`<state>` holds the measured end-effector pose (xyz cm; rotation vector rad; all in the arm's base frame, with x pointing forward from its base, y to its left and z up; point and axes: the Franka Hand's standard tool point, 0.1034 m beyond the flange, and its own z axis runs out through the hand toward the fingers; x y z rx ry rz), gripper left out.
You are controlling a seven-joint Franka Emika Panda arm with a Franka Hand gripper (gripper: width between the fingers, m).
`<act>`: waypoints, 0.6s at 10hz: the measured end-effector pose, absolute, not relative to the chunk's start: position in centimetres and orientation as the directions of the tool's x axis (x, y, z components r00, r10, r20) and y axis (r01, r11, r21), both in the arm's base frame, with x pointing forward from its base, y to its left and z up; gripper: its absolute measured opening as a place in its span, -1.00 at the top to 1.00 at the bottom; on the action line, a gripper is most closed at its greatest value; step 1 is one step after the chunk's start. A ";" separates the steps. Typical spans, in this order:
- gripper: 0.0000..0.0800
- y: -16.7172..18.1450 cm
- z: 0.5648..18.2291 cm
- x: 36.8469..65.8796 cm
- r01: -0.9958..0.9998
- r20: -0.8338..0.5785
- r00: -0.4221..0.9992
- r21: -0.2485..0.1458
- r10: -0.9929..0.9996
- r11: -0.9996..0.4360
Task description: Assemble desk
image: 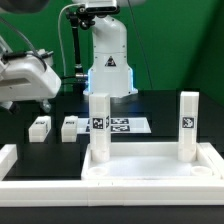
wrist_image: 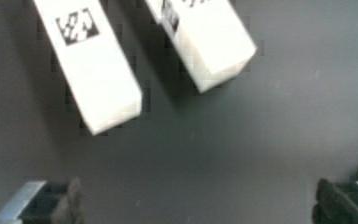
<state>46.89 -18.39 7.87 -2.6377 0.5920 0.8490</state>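
On the black surface (image: 30, 148), at the front of the exterior view, lies the desk top (image: 110, 188) with its tray side up. Its long axis runs from the exterior view's left to its right.

Two legs stand on it near the far corners: the left upright leg (image: 100, 125) and the right upright leg (image: 188, 122). Both have their long axis vertical and their tags facing the camera. I judge the task to be about half done. Whether these two legs are fully tightened, I cannot tell.

Two legs are not yet mounted. The first loose leg (image: 40, 126) and the second loose leg (image: 70, 127) lie flat on the surface behind the desk top, just beside each other and next to the marker board (image: 128, 125). In the wrist view they lie nearly parallel, tags upward.

The pincer (wrist_image: 197, 200) hovers above them. Its fingertips (wrist_image: 43, 203) are spread wide, with nothing between them, and touch neither leg.

Probably what is left is to grasp each loose leg, turn it upright and fix it at a near corner.
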 end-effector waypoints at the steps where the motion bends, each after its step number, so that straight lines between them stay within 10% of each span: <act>1: -0.62 -18.2 7.7 46.8 -0.469 -0.642 0.718 -0.163 -0.268 -0.868; 6: -0.62 -16.8 6.0 44.8 -0.492 -0.788 0.585 -0.158 -0.191 -0.856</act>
